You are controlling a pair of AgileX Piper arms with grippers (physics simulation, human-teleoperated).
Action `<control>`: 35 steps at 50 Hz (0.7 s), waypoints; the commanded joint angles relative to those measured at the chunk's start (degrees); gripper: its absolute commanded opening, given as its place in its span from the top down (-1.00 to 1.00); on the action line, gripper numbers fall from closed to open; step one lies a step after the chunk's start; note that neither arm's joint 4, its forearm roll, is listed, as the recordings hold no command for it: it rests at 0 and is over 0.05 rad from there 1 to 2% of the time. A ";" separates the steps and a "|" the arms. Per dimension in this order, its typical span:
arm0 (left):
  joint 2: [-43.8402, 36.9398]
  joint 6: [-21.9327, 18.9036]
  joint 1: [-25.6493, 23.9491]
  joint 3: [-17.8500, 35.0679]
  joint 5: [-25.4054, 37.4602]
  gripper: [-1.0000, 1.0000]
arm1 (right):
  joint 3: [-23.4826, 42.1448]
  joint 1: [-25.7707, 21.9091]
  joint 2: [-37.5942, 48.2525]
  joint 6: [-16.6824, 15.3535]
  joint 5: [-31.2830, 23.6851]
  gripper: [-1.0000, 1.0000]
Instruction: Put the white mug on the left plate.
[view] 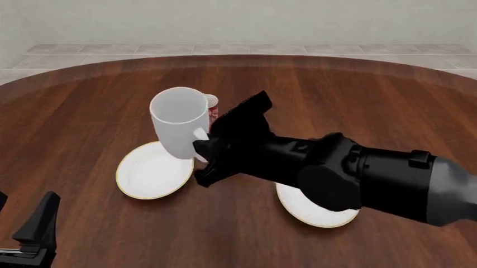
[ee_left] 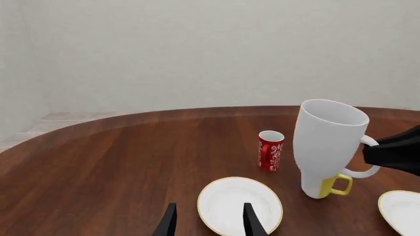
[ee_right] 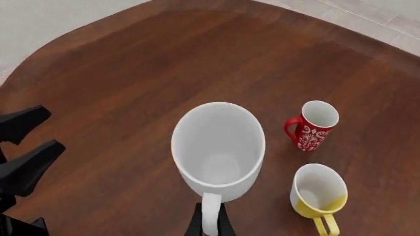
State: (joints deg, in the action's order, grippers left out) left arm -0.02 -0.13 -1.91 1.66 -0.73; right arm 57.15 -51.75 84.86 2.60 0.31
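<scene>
Left tool [view: 30,231] sat low at the near-left edge of the bench [view: 358,95], matte black wedge-shaped fingers spread apart, nothing between them, well apart from everything else. Bench was dark reddish-brown wood with visible grain and a rounded far edge. Next, the left plate [view: 151,171]: round, shallow, glossy white with a thin tan-gold rim, lying flat and bare. The white mug [view: 181,124] hung above the plate's far-right rim, lifted off the bench and tilted a little; tall, smooth all-white ceramic, wider at the mouth than the base, loop handle facing the right arm. Right tool [ee_right: 208,222] pinched that handle, thin black fingers pressed against both sides of the loop, seen best in the right wrist view. Behind the mug stood a small red mug [ee_right: 311,125], cylindrical, white floral pattern, upright on the bench. Near it a short mug with yellow handle [ee_right: 317,192] and yellow lower half, white inside, upright, mostly hidden in the front view. Farthest right, a second plate [view: 316,213], same white with gold rim, partly covered by the bulky glossy black right arm.
</scene>
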 commanded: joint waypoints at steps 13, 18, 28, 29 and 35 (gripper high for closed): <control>0.00 0.12 -0.12 -0.11 0.05 -1.00 | 9.33 -0.26 4.59 1.13 -4.60 1.00; 0.00 -0.02 -0.38 -0.10 0.05 -1.00 | 10.80 -0.42 6.66 1.96 -4.47 1.00; 0.00 0.03 -0.14 0.02 0.03 -1.00 | 12.99 0.15 9.05 2.15 -4.77 1.00; 0.00 0.00 -0.10 0.02 0.02 -1.00 | 13.35 0.04 9.34 2.41 -4.91 1.00; -0.01 -0.05 -0.01 0.07 0.10 -1.00 | 14.84 0.06 10.34 2.79 -5.42 1.00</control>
State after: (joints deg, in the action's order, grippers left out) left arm -0.02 -0.13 -2.01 1.64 -0.68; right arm 69.35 -51.72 93.40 4.56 -4.51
